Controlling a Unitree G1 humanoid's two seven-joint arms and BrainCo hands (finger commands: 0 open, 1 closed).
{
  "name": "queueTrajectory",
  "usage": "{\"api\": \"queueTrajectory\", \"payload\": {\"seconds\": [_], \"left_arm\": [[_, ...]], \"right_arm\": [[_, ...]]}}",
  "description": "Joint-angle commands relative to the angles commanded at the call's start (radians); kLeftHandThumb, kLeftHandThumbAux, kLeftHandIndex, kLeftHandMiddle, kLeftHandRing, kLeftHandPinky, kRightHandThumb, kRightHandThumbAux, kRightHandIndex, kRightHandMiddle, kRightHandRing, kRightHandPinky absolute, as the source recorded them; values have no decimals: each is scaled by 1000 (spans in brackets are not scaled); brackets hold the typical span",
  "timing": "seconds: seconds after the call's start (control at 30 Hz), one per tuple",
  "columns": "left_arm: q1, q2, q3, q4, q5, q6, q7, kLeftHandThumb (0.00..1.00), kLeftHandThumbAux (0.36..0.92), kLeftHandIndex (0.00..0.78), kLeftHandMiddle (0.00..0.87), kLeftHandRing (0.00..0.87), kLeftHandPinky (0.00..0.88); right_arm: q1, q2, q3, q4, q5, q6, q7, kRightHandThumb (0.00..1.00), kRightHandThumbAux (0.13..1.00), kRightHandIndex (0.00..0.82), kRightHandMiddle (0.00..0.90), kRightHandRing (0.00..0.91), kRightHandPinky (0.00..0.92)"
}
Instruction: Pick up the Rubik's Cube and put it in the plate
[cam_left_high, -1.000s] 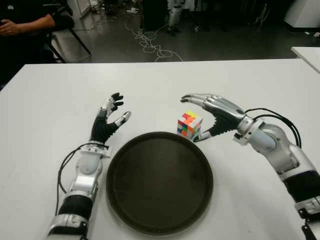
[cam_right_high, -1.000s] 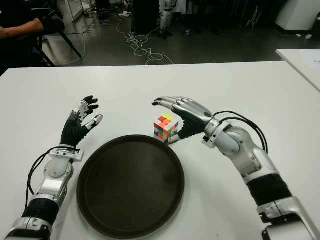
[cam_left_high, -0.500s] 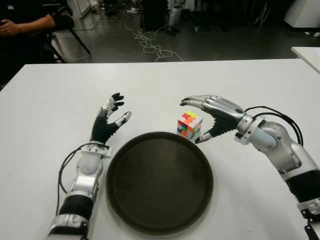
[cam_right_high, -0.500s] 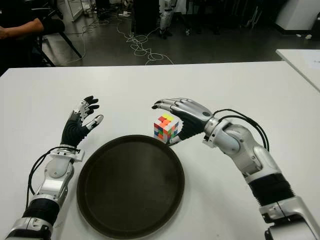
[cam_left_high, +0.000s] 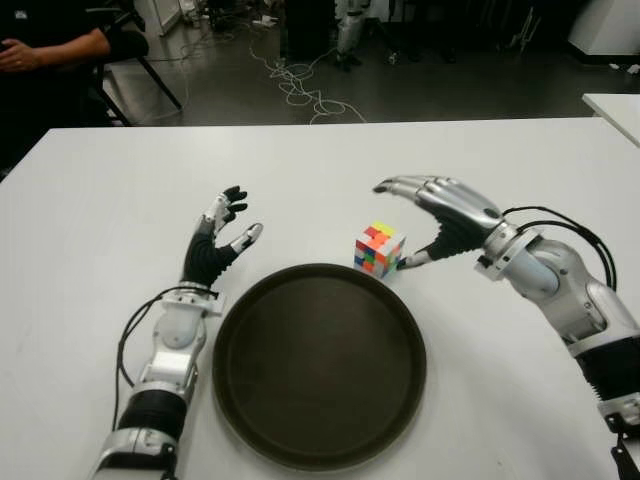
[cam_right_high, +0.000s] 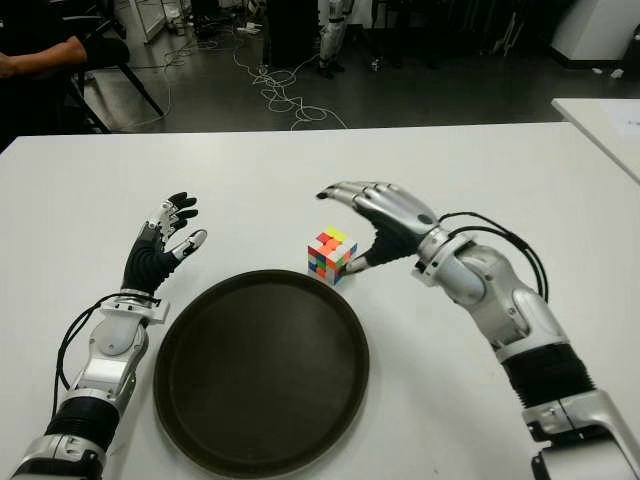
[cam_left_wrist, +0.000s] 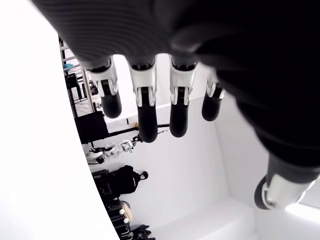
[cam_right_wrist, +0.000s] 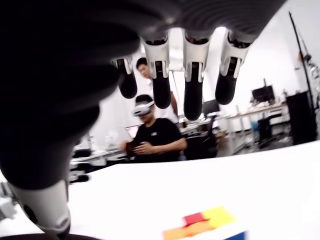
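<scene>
Overhead, white table (cam_left_high: 90, 200), cabled floor (cam_left_high: 300, 80).

The desk (cam_left_high: 90, 210) is plain white. The Rubik's Cube (cam_left_high: 379, 249) shows small squares of yellow, orange, red and pink on its top, and green, blue, white and red on its sides. The plate (cam_left_high: 318, 365) is a uniform dark brown, almost black. The right hand (cam_left_high: 437, 214) is silver-grey metal with a black palm. The left hand (cam_left_high: 215, 238) is black, with white segments on the fingers (cam_left_high: 233, 194) and black tips. Black cables (cam_left_high: 132, 330) run along both silver forearms.
</scene>
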Motion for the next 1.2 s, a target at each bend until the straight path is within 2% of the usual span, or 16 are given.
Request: {"api": "queueTrajectory", "payload": {"seconds": [0.13,0.3,0.73,1.0,1.2], "left_arm": [[-1,0,-1,-4,1,7,-1,92,572,123,176,153,101],[-1,-2,-3,-8,1,11,-1,79,577,120,167,147,99],[0,-5,-4,-17,-1,13,-3,78,546,112,168,139,74],[-1,-8,-1,-9,0,5,0,94,580,116,173,151,99],[-2,-7,-2,-4,6,3,4,97,574,112,173,156,114]], "right_arm": [[1,-13,-2,-25,-36,42,2,0,746,142,170,172,147],[1,-25,3,-33,-59,59,-9,0,759,147,172,163,140],[-16,-58,11,-6,-25,17,23,0,756,154,183,173,160],[-35,-63,24,24,-17,-1,51,0,763,147,178,167,154],[-50,-62,37,29,-19,-6,73,0,766,140,168,162,151]]}}
